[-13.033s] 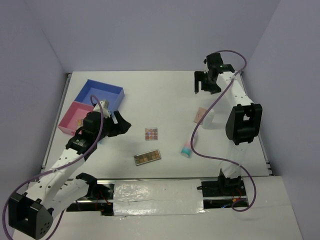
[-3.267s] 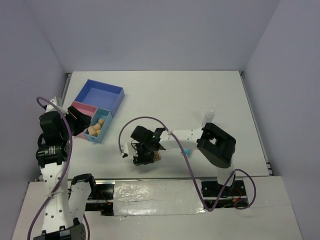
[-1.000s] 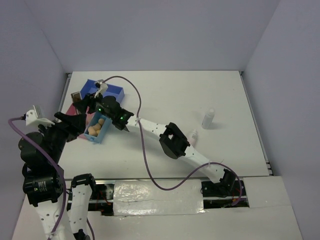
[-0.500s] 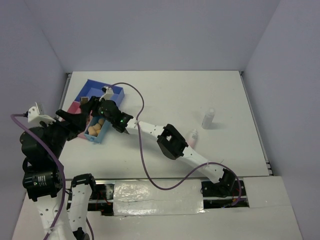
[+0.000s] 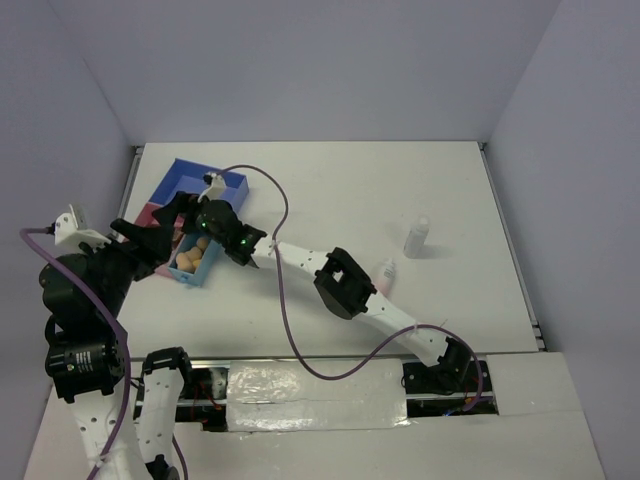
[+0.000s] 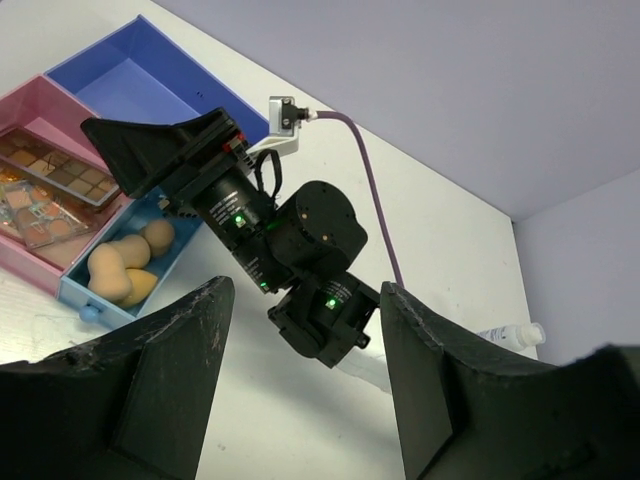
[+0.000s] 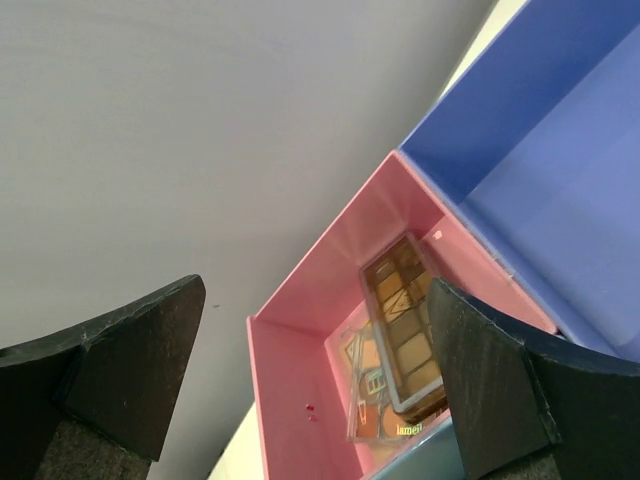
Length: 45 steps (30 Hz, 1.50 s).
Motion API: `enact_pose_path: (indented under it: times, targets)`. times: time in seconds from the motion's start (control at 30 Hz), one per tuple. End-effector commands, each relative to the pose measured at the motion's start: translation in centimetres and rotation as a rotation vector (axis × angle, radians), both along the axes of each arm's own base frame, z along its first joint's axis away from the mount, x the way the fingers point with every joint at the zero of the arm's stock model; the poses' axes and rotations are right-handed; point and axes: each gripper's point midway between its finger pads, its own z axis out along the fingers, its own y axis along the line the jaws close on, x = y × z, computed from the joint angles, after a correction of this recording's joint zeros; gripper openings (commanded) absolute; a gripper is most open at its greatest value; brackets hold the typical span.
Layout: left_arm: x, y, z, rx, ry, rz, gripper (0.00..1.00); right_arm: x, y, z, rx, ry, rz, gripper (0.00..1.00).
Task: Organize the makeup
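The right gripper (image 7: 315,290) hung wide open and empty over the pink compartment (image 7: 290,370), where the eyeshadow palettes (image 7: 405,325) lay stacked, so rising straight up clear of the tray wall (image 7: 470,240) looked wisest, the left gripper (image 6: 300,290) open and idle nearby.

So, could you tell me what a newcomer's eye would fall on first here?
The right arm stretches across the table to the tray at far left, jaws open over its pink compartment, where eyeshadow palettes lie. Peach sponges sit in the teal compartment, and a white bottle stands upright at right.
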Motion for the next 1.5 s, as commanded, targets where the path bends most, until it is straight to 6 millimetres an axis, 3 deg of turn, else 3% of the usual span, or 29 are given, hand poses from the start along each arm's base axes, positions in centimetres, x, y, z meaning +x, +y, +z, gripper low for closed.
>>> enact_pose_path:
  times: [0.0,0.03,0.07,0.1,0.23,0.3,0.33,0.4,0.43,0.47,0.5,0.57,0.6,0.67,0.7,0.83,0.93,1.03,1.1,1.13,1.17,1.2,1.23,1.27,1.33,1.37,1.4,1.43,1.47]
  targets:
    - [0.5,-0.3,1.6,-0.01,-0.068,-0.019,0.72,-1.0,-0.3,6.3,0.102,-0.092,0.061,1.0]
    - [0.6,-0.4,1.9,-0.008,-0.081,-0.025,0.65,-1.2,-0.4,6.3,0.098,-0.097,0.076,1.0]
    - [0.7,-0.5,2.2,-0.006,-0.091,-0.03,0.61,-1.6,-0.8,8.9,0.137,-0.134,0.09,1.0]
    - [0.7,-0.7,2.4,-0.007,-0.101,-0.044,0.55,-1.8,-1.0,9.8,0.145,-0.15,0.102,1.0]
    - [1.0,-1.5,3.2,-0.009,-0.152,-0.094,0.16,-3.4,-2.9,15.3,0.174,-0.252,0.197,1.0]
    - [1.1,-2.3,2.9,-0.019,-0.157,-0.144,0.0,-3.1,-4.4,16.7,0.154,-0.29,0.242,1.0]
    - [1.1,-2.7,2.8,-0.022,-0.161,-0.167,0.0,-4.7,-5.1,18.2,0.122,-0.349,0.333,1.0]
    - [1.5,-3.4,2.9,-0.031,-0.196,-0.216,0.0,-4.3,-7.3,19.5,0.069,-0.42,0.392,1.0]
    - [1.4,-4.0,2.9,-0.039,-0.209,-0.255,0.04,-5.6,-8.7,20.6,0.014,-0.479,0.47,1.0]
    - [1.5,-4.3,3.5,-0.046,-0.244,-0.275,0.09,-4.7,-10.3,20.9,-0.024,-0.51,0.478,1.0]
    - [1.8,-4.4,3.0,-0.054,-0.241,-0.289,0.23,-4.4,-11.6,20.7,-0.067,-0.525,0.493,1.0]
    - [2.2,-5.0,3.2,-0.07,-0.261,-0.328,0.43,-5.0,-14.9,22.5,-0.15,-0.593,0.528,1.0]
    - [2.5,-5.0,2.7,-0.079,-0.252,-0.338,0.75,-3.5,-17.1,22.7,-0.187,-0.601,0.509,0.99]
    - [3.3,-5.4,1.9,-0.114,-0.221,-0.374,0.88,-4.1,-21.0,24.0,-0.259,-0.654,0.567,1.0]
    - [4.0,-5.5,1.3,-0.126,-0.209,-0.39,0.94,-3.3,-24.4,24.8,-0.299,-0.634,0.556,1.0]
    - [4.8,-6.2,0.4,-0.163,-0.216,-0.433,0.95,-1.8,-32.4,26.5,-0.423,-0.635,0.484,0.97]
    - [5.9,-7.2,-0.9,-0.186,-0.192,-0.455,0.9,-1.6,-38.0,26.0,-0.538,-0.646,0.401,0.9]
    - [6.7,-10.2,-3.1,-0.188,-0.117,-0.53,0.83,-2.2,-42.6,24.6,-0.591,-0.616,0.343,0.72]
    - [7.4,-13.2,-5.2,-0.173,-0.04,-0.58,0.73,-3.1,-44.9,23.4,-0.612,-0.598,0.322,0.52]
    - [7.6,-14.1,-5.8,-0.155,-0.023,-0.599,0.66,-2.7,-46.7,23.0,-0.633,-0.589,0.284,0.29]
    - [7.3,-16.0,-6.5,-0.146,0.001,-0.643,0.49,-3.4,-47.9,22.3,-0.651,-0.578,0.264,0.2]
    - [8.0,-17.2,-8.0,-0.138,0.053,-0.661,0.41,-3.1,-49.1,22.0,-0.678,-0.585,0.224,0.14]
    - [8.1,-18.1,-7.9,-0.124,0.058,-0.681,0.33,-2.7,-51.0,21.8,-0.697,-0.571,0.175,0.12]
    - [7.6,-19.9,-8.3,-0.112,0.079,-0.733,0.22,-3.3,-52.1,21.2,-0.706,-0.56,0.152,0.13]
    - [8.4,-21.9,-10.0,-0.062,0.131,-0.765,0.2,-3.5,-53.7,21.0,-0.722,-0.559,0.118,0.25]
    - [8.5,-23.9,-10.4,-0.038,0.165,-0.81,0.23,-3.3,-55.4,20.7,-0.74,-0.54,0.077,0.38]
    - [8.7,-24.7,-10.9,-0.002,0.181,-0.829,0.28,-3.3,-56.0,20.5,-0.749,-0.526,0.066,0.43]
    - [8.9,-25.6,-10.2,0.018,0.19,-0.844,0.34,-3.2,-56.6,20.2,-0.755,-0.507,0.049,0.55]
    - [8.9,-27.2,-12.1,0.051,0.25,-0.873,0.53,-3.0,-57.7,20.3,-0.763,-0.498,0.014,0.58]
